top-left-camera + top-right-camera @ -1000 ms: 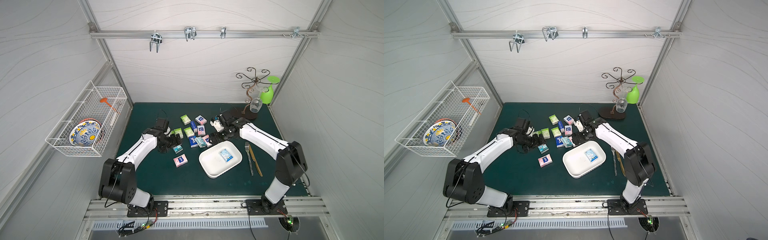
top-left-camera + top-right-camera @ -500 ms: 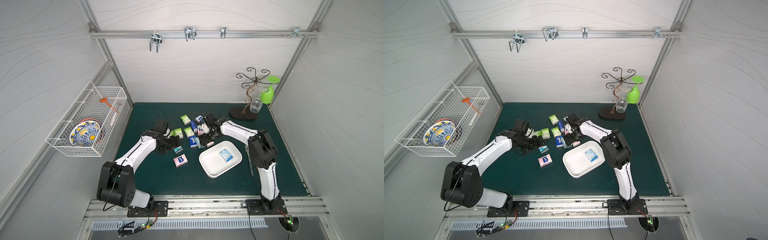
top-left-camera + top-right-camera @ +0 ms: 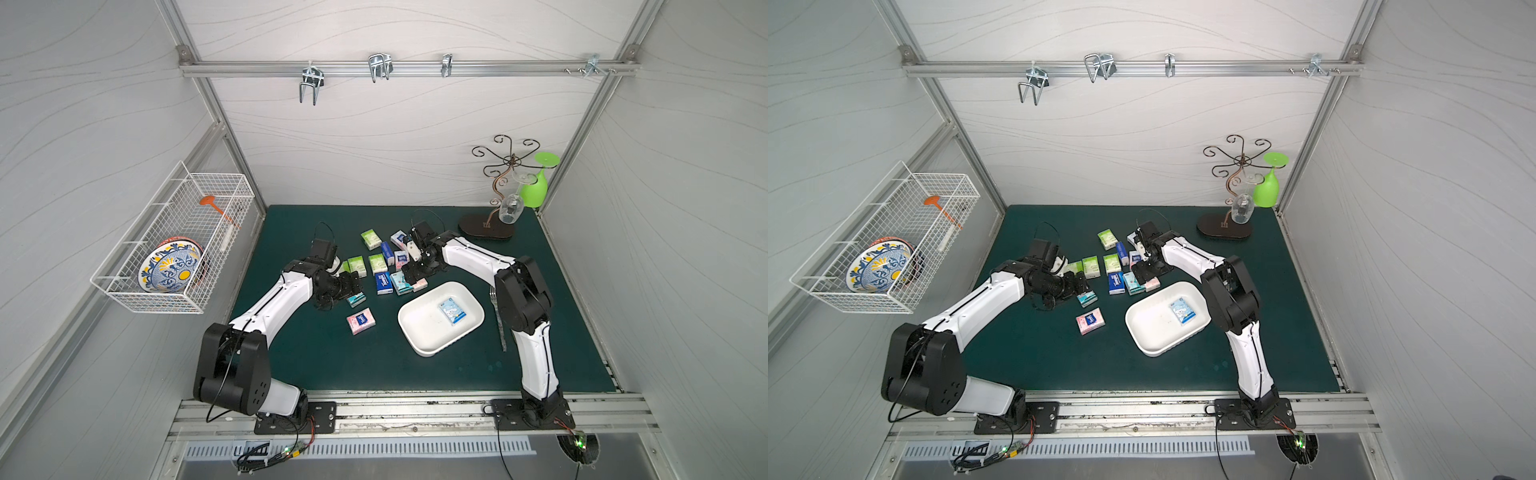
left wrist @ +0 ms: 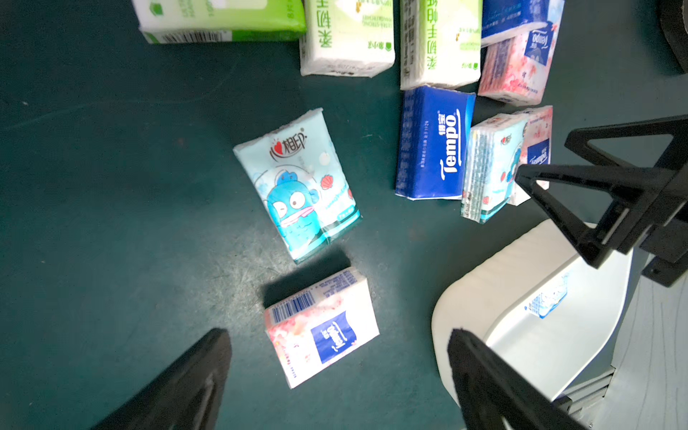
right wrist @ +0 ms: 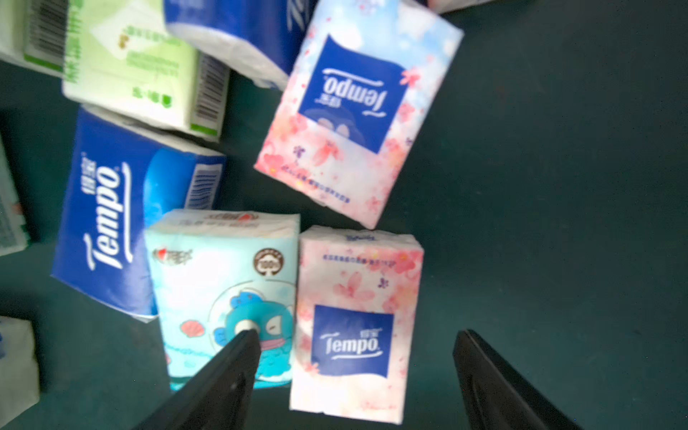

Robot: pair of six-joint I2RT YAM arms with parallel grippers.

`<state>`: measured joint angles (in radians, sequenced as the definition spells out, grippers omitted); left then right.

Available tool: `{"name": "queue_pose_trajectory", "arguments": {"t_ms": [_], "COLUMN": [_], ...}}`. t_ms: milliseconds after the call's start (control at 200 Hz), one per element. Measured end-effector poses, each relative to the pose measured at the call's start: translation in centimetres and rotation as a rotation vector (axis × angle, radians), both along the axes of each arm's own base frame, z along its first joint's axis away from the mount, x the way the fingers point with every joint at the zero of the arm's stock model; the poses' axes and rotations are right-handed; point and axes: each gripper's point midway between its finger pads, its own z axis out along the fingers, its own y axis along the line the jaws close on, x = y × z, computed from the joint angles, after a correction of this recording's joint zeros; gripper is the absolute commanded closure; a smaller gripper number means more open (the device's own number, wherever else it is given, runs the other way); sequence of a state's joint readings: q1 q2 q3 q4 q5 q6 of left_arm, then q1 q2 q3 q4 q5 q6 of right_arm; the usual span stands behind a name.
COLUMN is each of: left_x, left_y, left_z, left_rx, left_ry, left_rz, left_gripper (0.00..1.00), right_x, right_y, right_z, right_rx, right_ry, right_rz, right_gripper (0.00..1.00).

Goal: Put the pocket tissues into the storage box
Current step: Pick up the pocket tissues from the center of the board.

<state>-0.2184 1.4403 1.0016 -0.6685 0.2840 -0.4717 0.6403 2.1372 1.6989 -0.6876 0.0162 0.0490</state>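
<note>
Several pocket tissues (image 3: 384,266) in green, pink, teal and dark blue lie clustered on the green mat. One light blue packet (image 3: 453,311) lies inside the white storage box (image 3: 419,332). My left gripper (image 4: 338,335) is open, low over the mat beside a teal packet (image 4: 298,186), with a lone pink packet (image 4: 320,327) between its fingers in the wrist view. My right gripper (image 5: 359,335) is open above a pink packet (image 5: 357,283) at the cluster's box side. One of its fingertips (image 5: 245,342) overlaps the neighbouring teal packet (image 5: 223,290). Neither gripper holds anything.
A white wire basket (image 3: 174,249) with a painted plate hangs on the left wall. A glass stand (image 3: 486,226) with a green glass stands at the back right. Cutlery (image 3: 500,328) lies just right of the storage box, partly under my right arm.
My right gripper has moved a little to the left, down over the pink packet near the box. The left gripper has barely moved.
</note>
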Motion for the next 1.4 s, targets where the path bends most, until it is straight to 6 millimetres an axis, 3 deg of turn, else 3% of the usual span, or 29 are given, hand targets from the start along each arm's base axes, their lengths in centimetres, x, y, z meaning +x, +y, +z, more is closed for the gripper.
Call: {"name": "queue_pose_trajectory", "arguments": {"t_ms": [220,465,565,800,1016,1181,1401], "left_x": [-0.1,-0.2,-0.2,-0.3,-0.3,-0.3,-0.4], "left_y": [0.0,0.1,0.2,0.3,0.3,0.3,0.0], "left_z": [-0.1,-0.1,-0.1,-0.2,-0.2,-0.2,-0.1], "left_rx": [0.001,0.007,0.009,0.018,0.019,0.016,-0.003], "left_ry": [0.006,0.007,0.007,0.011,0.011,0.012,0.017], "left_rz": [0.000,0.001,0.001,0.000,0.000,0.001,-0.001], "left_gripper": [0.04,0.04,0.04,0.04,0.04,0.04,0.04], "right_x": [0.8,0.6,0.8,1.0,1.2,0.9,-1.3], "right_y": [-0.1,0.3,0.4,0.4,0.2,-0.3,-1.6], "right_z": [0.0,-1.6,-2.2,-2.5,-2.2,0.4,8.6], "right_rx": [0.021,0.018,0.012,0.005,0.001,0.004,0.081], "right_ry": [0.009,0.044,0.049,0.049,0.042,0.015,-0.099], "right_rz": [-0.017,-0.009,-0.010,-0.016,-0.017,-0.008,0.003], "right_gripper": [0.13,0.14,0.21,0.49,0.52,0.52,0.52]}}
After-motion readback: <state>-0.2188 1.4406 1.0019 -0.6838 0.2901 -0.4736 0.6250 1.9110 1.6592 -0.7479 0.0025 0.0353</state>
